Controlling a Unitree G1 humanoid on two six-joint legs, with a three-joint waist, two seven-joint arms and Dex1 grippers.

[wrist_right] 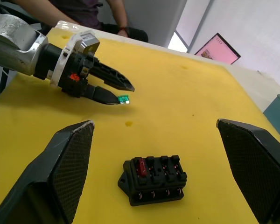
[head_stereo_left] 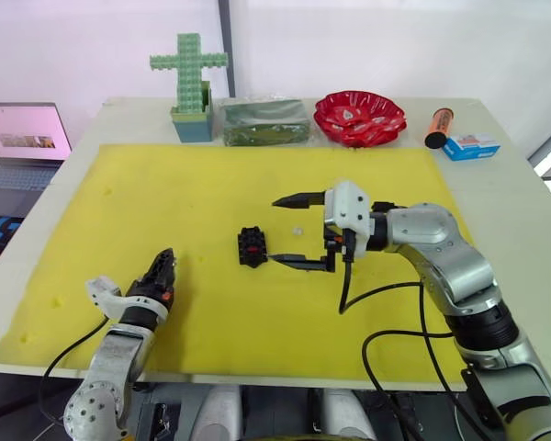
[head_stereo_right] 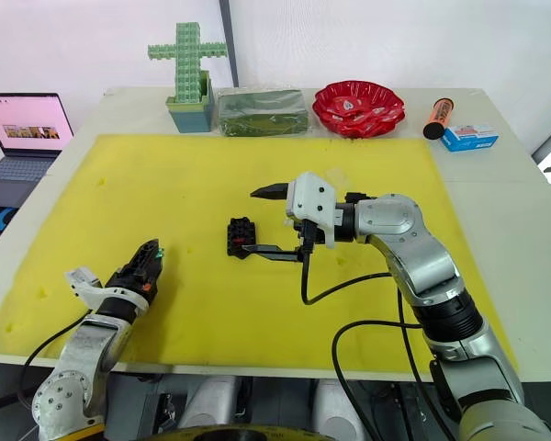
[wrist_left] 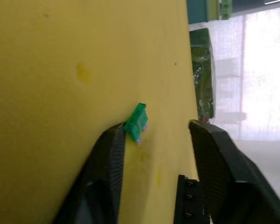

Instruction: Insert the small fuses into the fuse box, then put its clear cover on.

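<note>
The black fuse box (head_stereo_left: 252, 246) lies on the yellow mat (head_stereo_left: 165, 193) with a red fuse (wrist_right: 140, 167) seated in one slot. My right gripper (head_stereo_left: 289, 230) is open wide just right of the box, its lower fingertip close to the box's edge. A tiny pale piece (head_stereo_left: 297, 231) lies on the mat between its fingers. My left gripper (head_stereo_left: 165, 262) hovers low at the mat's near left, open, with a green fuse (wrist_left: 136, 122) sitting against one fingertip. The clear cover lies on the mat just behind my right gripper, barely visible.
Along the table's far edge stand a green block cross (head_stereo_left: 190, 83) in a teal holder, a dark green packet (head_stereo_left: 264, 122), a red bowl (head_stereo_left: 359, 117), an orange marker (head_stereo_left: 438, 127) and a blue box (head_stereo_left: 470, 145). A laptop (head_stereo_left: 23, 138) sits off to the left.
</note>
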